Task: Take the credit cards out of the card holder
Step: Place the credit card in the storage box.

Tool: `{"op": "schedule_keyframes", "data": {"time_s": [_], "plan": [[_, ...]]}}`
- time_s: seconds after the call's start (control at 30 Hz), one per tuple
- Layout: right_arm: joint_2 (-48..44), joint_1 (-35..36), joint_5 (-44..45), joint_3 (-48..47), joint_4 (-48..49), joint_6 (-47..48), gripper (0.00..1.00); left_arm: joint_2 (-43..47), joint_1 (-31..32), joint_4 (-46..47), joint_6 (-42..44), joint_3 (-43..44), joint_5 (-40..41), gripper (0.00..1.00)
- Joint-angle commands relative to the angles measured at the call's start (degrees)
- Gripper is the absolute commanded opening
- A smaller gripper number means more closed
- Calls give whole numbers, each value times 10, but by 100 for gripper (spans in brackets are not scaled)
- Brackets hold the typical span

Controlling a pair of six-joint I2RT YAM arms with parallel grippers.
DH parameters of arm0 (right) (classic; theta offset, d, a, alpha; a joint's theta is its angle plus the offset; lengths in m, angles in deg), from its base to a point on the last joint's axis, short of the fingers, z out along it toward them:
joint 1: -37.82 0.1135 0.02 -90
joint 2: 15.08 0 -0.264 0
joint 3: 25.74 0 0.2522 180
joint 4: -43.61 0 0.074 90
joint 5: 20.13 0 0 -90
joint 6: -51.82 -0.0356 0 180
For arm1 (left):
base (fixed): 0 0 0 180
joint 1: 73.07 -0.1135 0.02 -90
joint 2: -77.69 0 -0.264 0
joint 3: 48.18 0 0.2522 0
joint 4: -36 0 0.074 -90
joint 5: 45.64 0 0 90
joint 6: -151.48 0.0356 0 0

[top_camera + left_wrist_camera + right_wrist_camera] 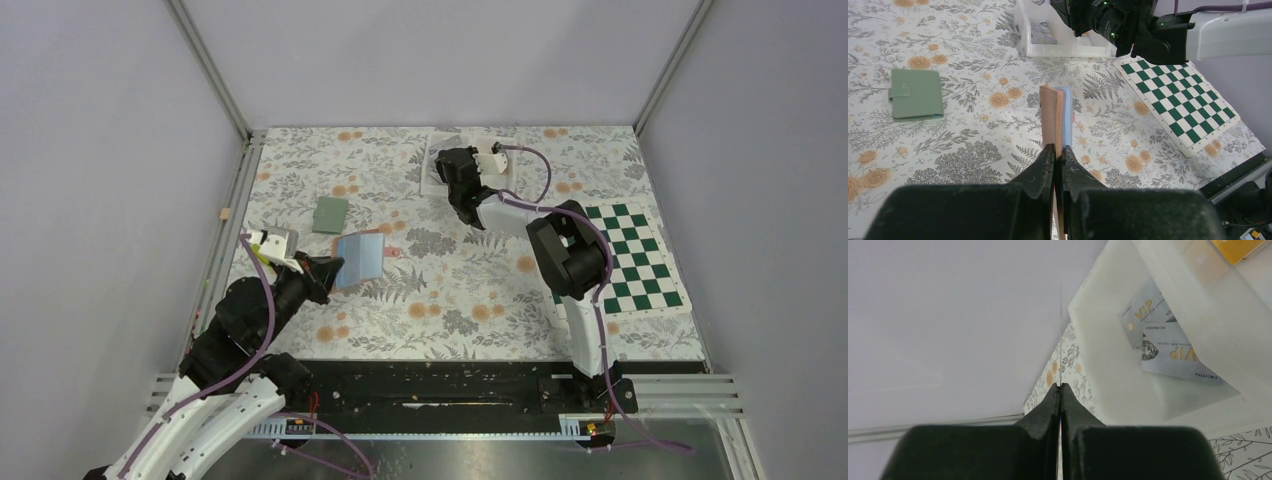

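Card holder (pixel 1054 115) is clamped by its near edge in the left claw (pixel 1058 150) and stands on edge straight ahead of the fingertips, tan cover to the left, light-blue pockets to the right. This likely presents the pocket side to the other arm. The right claw (pixel 1060 387) is clenched on a thin sliver seen edge-on, judged to be a credit card (pixel 1061 340), just left of the white tray (pixel 1088 355) wall. Two silver cards (pixel 1173 352) lie inside the tray, right of this claw. Release calls for travel rightward past the rim. A green wallet (pixel 915 93) lies well left of the left claw and a checkered mat (pixel 1178 105) well right, leaving open room around the holder.
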State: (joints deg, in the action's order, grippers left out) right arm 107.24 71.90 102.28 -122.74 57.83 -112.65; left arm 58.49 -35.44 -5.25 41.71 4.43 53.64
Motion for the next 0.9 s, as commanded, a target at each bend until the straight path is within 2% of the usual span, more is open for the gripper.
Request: {"op": "schedule_keyframes", "data": {"time_s": [0.0,0.13,0.87], "plan": [[31,5,61,-49,-32,-32,0,9,14,16,25,16,40,0],[45,5,76,-77,-84,-60,0,11,17,19,25,15,45,0],[143,3,108,-231,-217,-132,0,-6,24,23,35,14,62,0]]}}
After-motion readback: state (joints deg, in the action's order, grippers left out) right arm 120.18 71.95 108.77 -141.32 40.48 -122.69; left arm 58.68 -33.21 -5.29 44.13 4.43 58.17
